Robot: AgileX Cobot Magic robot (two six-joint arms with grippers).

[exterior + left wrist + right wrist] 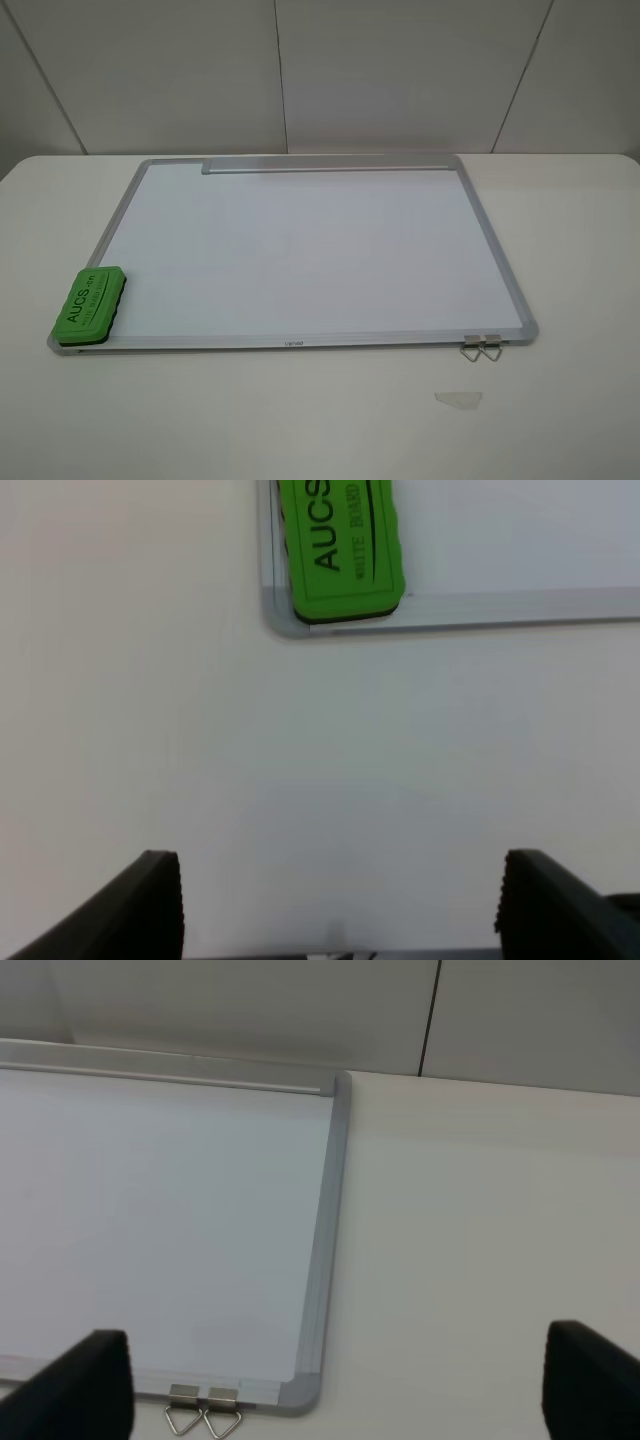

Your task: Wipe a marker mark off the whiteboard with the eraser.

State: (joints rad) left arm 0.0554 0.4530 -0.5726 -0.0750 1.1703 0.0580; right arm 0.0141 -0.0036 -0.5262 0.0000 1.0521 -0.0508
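White table (560,230), tape scrap (458,399).

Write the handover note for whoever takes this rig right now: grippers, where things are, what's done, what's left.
Left gripper: open, empty, over bare table short of the eraser.
Right gripper: open, empty, near the whiteboard corner with the two metal clips.
Eraser lies on the board's near left corner, lettering up.
Done: no marker mark shows on the board in any view; it looks clean.
Left: confirm the board is clean; otherwise nothing obvious.

the eraser (88,305) carries black "aucs" lettering on its green top, with smaller "white board" beside it in the left wrist view.
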